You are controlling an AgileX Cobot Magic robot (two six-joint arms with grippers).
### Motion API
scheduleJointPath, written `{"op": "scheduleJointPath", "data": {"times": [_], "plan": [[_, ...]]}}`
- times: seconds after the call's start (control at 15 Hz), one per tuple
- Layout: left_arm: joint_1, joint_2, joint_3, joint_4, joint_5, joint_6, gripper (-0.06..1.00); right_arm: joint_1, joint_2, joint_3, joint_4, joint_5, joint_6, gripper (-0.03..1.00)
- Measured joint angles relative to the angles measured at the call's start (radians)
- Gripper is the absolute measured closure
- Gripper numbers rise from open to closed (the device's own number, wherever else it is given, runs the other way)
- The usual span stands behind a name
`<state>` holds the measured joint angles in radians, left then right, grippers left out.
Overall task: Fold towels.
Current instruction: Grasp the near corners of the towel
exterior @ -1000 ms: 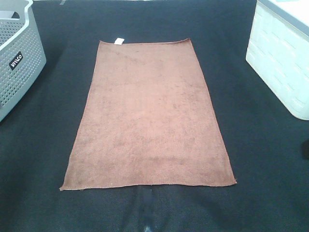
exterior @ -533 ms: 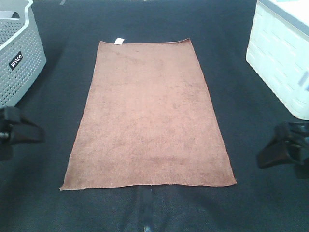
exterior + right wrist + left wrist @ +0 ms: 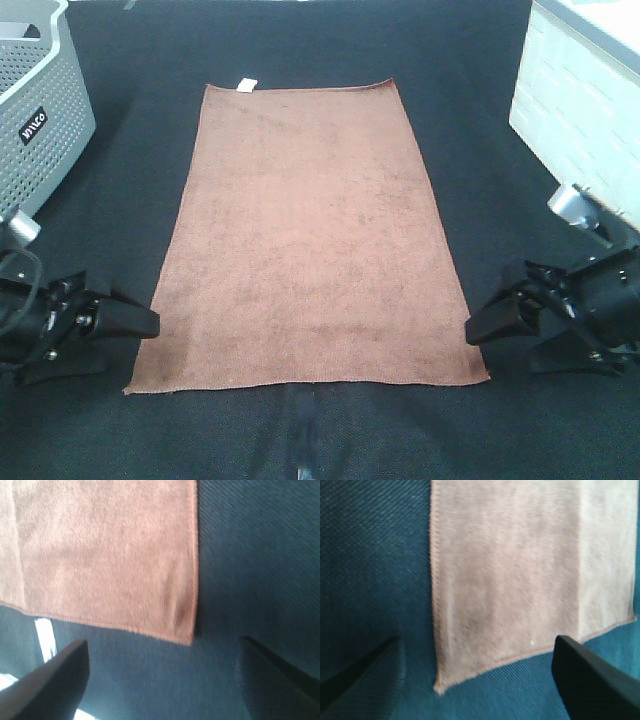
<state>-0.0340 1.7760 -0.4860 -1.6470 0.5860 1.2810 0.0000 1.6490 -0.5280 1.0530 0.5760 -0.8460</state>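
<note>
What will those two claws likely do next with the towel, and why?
Probably lower and pinch the two near corners of the towel: it lies flat, unfolded, and the left gripper and right gripper each hover open by one corner, holding nothing.

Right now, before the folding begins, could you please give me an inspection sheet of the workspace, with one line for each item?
surface: black woven mat, flat; a pale streak near its front edge.
job's things: one reddish-brown rectangular terry towel, spread flat and unfolded; small white tag on its far short edge.
clutter: nothing seen.
grippers: left gripper open by the towel's near left corner; right gripper open by the near right corner; neither holds anything.
cables: thin dark loop by the left arm, possibly a cable.
surroundings: grey perforated plastic basket at the far left; white plastic box at the far right.
</note>
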Motion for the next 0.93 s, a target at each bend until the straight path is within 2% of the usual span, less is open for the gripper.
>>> {"op": "scheduleJointPath", "data": {"times": [0.27,0.47,0.53,0.6,0.73,0.8,0.93], "plan": [[0.000,0.122,-0.075,-0.021,0.079,0.012,0.19,0.000,0.125,-0.007,0.180,-0.005,-0.191,0.22],[-0.010,0.155,-0.106,-0.022,0.104,0.012,0.19,0.002,0.171,-0.041,0.201,0.024,-0.211,0.22],[-0.033,0.170,-0.126,-0.022,0.108,0.012,0.20,0.015,0.189,-0.064,0.202,0.033,-0.211,0.23],[-0.082,0.187,-0.156,-0.024,0.104,0.014,0.23,0.067,0.212,-0.099,0.201,0.032,-0.212,0.26],[-0.112,0.197,-0.175,-0.020,0.065,0.007,0.37,0.112,0.229,-0.120,0.200,0.008,-0.182,0.35],[-0.112,0.200,-0.177,-0.014,0.043,-0.003,0.48,0.118,0.231,-0.122,0.195,-0.015,-0.141,0.45],[-0.112,0.206,-0.177,0.009,0.005,-0.008,0.78,0.118,0.234,-0.122,0.155,-0.062,-0.070,0.70]]}}
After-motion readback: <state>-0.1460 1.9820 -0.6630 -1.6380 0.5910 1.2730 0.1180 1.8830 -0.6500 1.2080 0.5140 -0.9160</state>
